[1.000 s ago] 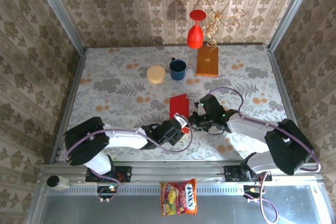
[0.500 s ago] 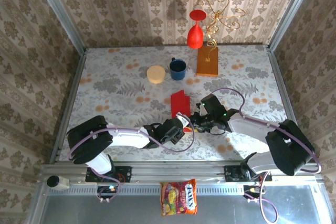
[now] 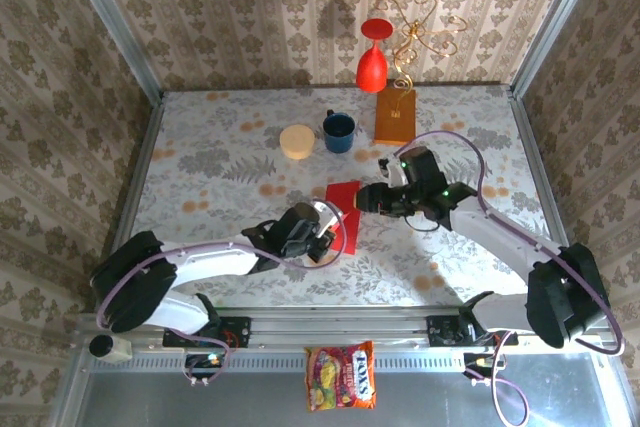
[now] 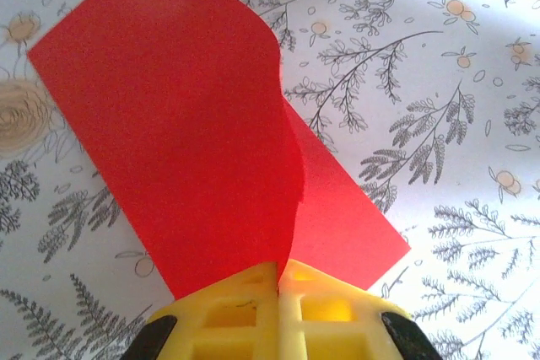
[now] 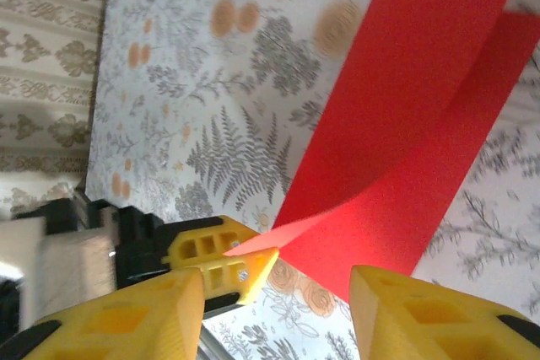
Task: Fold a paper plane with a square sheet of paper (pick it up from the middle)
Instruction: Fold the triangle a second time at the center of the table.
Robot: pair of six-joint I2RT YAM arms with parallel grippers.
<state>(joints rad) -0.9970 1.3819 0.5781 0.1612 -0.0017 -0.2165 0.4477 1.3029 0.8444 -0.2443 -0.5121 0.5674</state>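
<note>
Red paper (image 3: pixel 344 209): a folded sheet near the middle of the counter (image 3: pixel 220 162), between the two arms' tips. The lower layer lies flat on the floral surface. The upper flap is lifted and curls above it.

Left claw (image 3: pixel 335 237): closed on the paper's near edge, with its yellow fingers (image 4: pixel 337 326) pinched together where the two layers meet.

Right claw (image 3: pixel 366 199): jaws standing apart at the paper's right side. Whether this claw (image 5: pixel 422 309) touches the sheet cannot be told.

Far side of the counter, well apart from the paper: cream disc (image 3: pixel 297 141), blue mug (image 3: pixel 338 131) just beside it, and orange-brown block (image 3: pixel 395 115) further right.

Back wall: red vase (image 3: pixel 372 59) and gold wire ornament (image 3: pixel 425 32).

Front rail, between the arm bases: snack bag (image 3: pixel 341 375).
</note>
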